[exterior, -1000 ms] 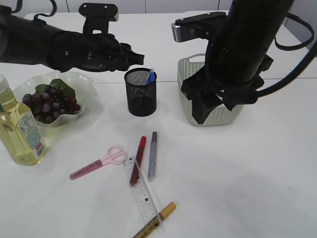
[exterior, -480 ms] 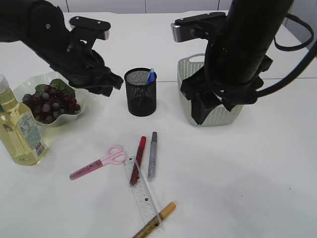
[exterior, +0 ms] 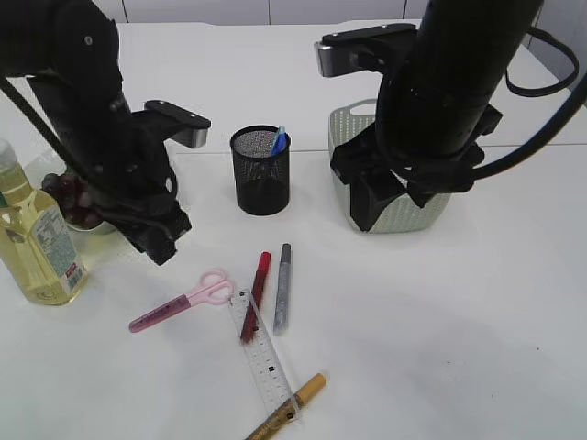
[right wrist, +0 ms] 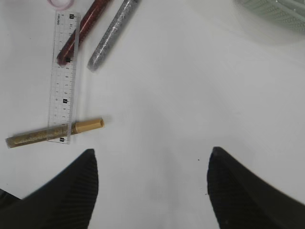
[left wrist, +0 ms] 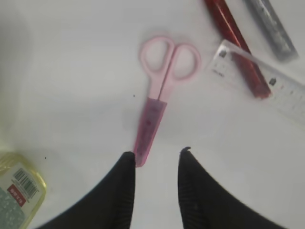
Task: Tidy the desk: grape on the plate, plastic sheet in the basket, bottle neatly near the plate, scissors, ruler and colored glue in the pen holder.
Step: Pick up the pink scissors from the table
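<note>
below the left pincer (left wrist: 156, 157) (parted, empty) lie light, stiff scissors (left wrist: 158, 90); grip the sheathed blade.

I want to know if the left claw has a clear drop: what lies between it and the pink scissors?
Nothing: in the left wrist view only bare white table separates the open left claw from the pink scissors, whose sheathed tip points toward the claw's gap.

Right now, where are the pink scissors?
In the exterior view the pink scissors lie flat on the table, left of centre, just left of the clear ruler and right of the oil bottle.
</note>
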{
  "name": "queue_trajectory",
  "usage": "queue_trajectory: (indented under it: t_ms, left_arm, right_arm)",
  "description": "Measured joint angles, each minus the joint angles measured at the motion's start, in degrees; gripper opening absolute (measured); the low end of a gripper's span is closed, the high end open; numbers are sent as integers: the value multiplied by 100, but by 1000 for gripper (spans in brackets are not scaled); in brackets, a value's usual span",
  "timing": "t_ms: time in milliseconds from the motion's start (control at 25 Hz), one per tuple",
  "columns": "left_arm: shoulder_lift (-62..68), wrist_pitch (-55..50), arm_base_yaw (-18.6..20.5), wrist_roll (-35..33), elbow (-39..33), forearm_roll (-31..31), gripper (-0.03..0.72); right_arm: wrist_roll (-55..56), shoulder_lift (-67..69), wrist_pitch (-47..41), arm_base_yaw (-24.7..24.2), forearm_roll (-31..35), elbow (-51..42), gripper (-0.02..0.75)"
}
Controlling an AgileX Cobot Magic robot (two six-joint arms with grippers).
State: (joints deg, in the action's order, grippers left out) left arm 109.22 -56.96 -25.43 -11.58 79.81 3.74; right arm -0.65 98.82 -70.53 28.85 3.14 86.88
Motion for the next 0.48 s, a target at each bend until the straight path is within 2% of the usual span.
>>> queue_trajectory:
  t_ms: [200,480]
  left_arm:
    - [0,-340,-10,-1063,0,183,228]
    - [385,-196,-21,-1288,38,301,255]
  right_arm:
    - [0,0,24,0,13,0,524]
    - [0,0,48,0,146,0,524]
